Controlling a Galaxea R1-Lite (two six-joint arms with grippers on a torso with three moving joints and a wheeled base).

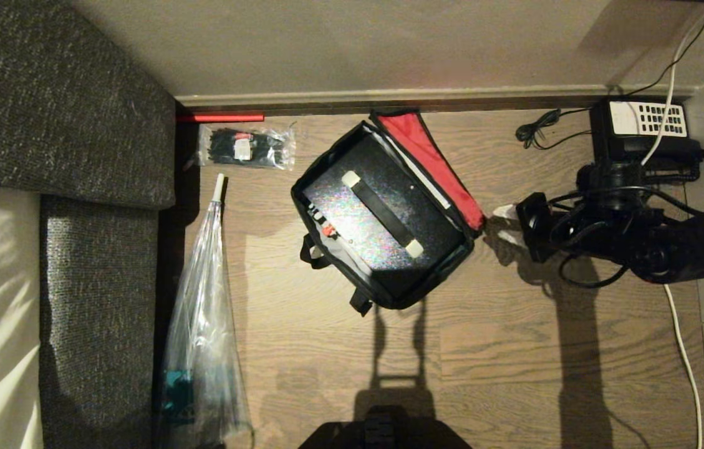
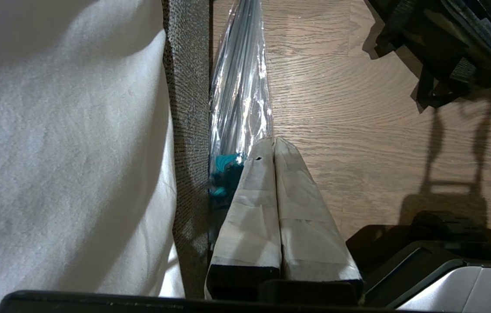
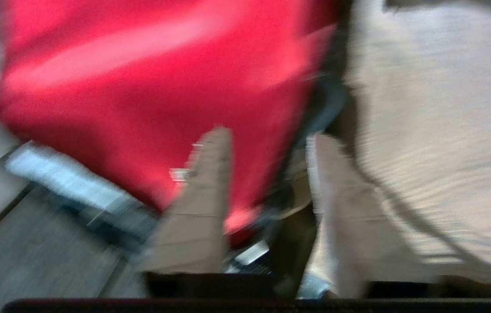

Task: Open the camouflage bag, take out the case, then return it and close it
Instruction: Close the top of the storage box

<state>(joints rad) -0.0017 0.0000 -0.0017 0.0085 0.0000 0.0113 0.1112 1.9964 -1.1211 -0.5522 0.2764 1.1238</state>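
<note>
With the flat black case [image 1: 383, 215] inside the boxy camouflage bag [image 1: 417, 293], the parted, empty right claw [image 1: 509, 223] should catch the red-lined lid [image 1: 429, 165] at its edge and fold it squarely over.

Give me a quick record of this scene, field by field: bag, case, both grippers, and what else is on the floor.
bag: camouflage bag on the wood floor, red-lined lid flipped open
case: black case lying inside the bag
right gripper: right gripper beside the lid's corner, fingers apart
left gripper: left gripper shut, parked near the clear umbrella
other: desk phone, packet of cable ties
</note>
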